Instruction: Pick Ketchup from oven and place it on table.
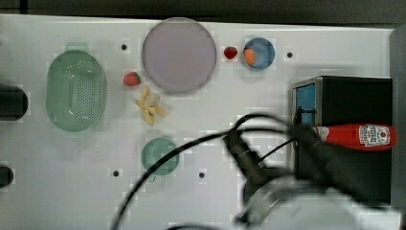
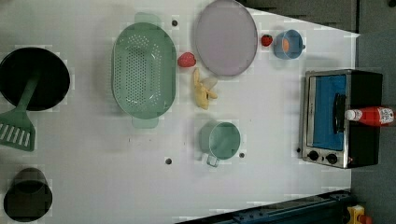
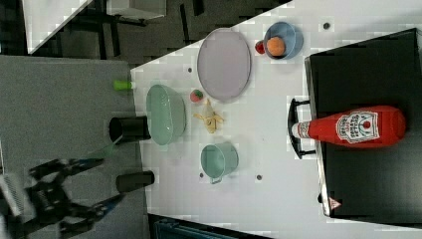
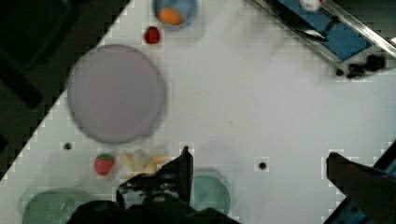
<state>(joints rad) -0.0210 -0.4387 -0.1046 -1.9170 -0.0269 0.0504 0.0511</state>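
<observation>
The Ketchup (image 1: 356,135) lies on its side on the flat top of the black oven (image 1: 349,96), with its white cap pointing over the door side. It also shows in the left view as the Ketchup (image 2: 373,115) and in the right view as the Ketchup (image 3: 356,127). The oven (image 2: 327,116) stands at the left view's right on the white table (image 2: 261,121), door closed. My gripper (image 4: 261,172) hangs open high above the table, well away from the bottle, with nothing between its fingers (image 4: 182,168). My arm (image 1: 268,167) crosses the top view's lower middle.
On the table are a lilac plate (image 1: 179,55), a green colander (image 1: 75,90), a peeled banana (image 1: 151,108), two strawberries (image 1: 132,79), a blue bowl (image 1: 259,53) holding an orange fruit, and a green mug (image 1: 160,155). A black pan (image 2: 32,77) and a green spatula (image 2: 17,126) sit at the left view's left.
</observation>
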